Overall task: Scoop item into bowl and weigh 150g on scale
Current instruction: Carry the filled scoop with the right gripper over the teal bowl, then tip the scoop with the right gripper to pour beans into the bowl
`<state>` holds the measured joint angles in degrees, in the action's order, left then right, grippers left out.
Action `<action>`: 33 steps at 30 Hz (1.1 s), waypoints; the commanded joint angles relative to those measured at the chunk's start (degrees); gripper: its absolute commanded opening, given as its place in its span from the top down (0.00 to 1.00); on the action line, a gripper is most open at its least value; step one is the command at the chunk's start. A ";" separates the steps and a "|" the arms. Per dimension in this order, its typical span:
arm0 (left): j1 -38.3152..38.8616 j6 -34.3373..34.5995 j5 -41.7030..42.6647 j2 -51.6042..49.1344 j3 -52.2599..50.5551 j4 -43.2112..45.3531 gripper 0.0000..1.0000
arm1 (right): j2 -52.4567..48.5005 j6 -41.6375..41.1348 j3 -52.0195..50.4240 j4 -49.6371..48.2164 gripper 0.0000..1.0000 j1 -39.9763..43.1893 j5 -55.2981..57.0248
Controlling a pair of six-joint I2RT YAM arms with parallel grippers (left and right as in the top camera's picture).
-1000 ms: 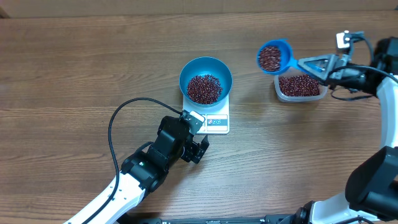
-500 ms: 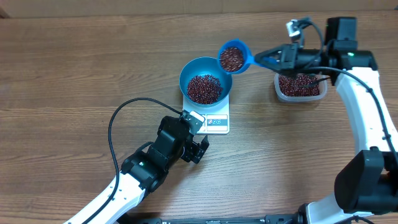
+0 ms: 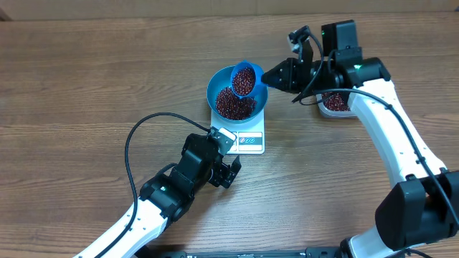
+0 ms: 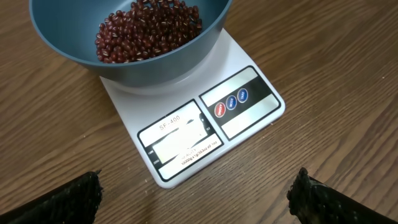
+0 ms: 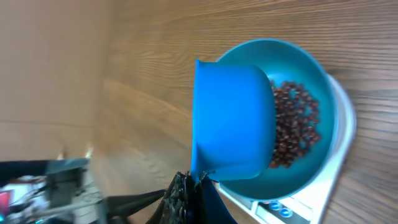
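Over wood-grain table (image 3: 86,79), left jaws wide, right jaws (apparently) tight around scoop (image 3: 244,77).

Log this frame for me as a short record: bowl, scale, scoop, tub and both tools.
bowl: blue, sitting on the scale, holding beans
scale: white, display washed out, reading not legible
scoop: blue, tipped above the bowl, beans inside
right tool: shut on the scoop's handle
left tool: open, empty, near the scale's display edge
tub: clear, right of the bowl, mostly hidden
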<state>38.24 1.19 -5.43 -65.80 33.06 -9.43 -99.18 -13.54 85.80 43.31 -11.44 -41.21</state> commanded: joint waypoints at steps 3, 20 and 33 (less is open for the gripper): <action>0.02 0.52 -0.74 -0.11 -0.35 0.00 0.01 | 2.05 0.09 1.44 -0.33 0.96 -4.15 12.76; 0.02 0.52 -0.74 -0.11 -0.35 0.00 0.00 | 2.05 3.58 1.44 0.68 0.96 -14.01 34.34; 0.02 0.52 -0.74 -0.11 -0.35 0.00 0.01 | 2.05 8.09 1.44 0.70 0.96 -18.60 40.17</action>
<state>38.24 1.19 -5.43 -65.80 33.06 -9.43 -99.18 -6.92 85.80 44.56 -28.25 -5.02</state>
